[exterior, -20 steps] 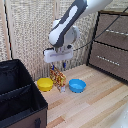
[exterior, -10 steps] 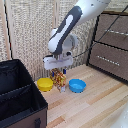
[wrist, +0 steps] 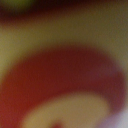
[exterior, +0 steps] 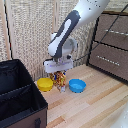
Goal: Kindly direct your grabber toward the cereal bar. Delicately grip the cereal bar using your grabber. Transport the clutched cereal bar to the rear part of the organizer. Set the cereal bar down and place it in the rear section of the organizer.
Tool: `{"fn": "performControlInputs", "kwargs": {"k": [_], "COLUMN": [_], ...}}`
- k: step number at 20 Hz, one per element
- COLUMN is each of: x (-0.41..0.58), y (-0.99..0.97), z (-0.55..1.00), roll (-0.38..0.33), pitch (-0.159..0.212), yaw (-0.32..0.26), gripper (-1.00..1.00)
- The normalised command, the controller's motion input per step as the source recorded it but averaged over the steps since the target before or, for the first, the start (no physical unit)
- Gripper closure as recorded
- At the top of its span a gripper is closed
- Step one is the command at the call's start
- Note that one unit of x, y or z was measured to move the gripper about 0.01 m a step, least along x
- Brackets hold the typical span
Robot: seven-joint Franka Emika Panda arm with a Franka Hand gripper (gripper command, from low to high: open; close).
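**Hand settles lower over the cereal bar**

The white blocky hand [exterior: 59, 71] of the white robot arm has come down a little since a second ago and now sits right on the yellow-orange flat packet with red and brown print, the cereal bar [exterior: 60, 80], which stands upright on the light wooden surface [exterior: 95, 107] between the yellow bowl [exterior: 45, 84] and the blue bowl [exterior: 77, 85]. The wrist view is only a red and cream blur, very close to the packet. The fingers have not yet closed. The large black fabric organizer [exterior: 20, 97] waits well apart, at the exterior view's left. Grasping looks imminent; lifting is not yet done.
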Motion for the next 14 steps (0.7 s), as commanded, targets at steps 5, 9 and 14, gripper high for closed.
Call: {"fn": "performControlInputs", "kwargs": {"k": [5,9,14], "x": [0.022,0.004,0.058], "y": [0.06,0.0,-0.03], "z": [0.24,0.76,1.0], "roll": [0.0,-0.005,-0.004], "pitch": [0.002,0.007,0.039], "yaw": [-0.037,-0.054,-0.01], "gripper": [1.0,1.0,1.0]}}
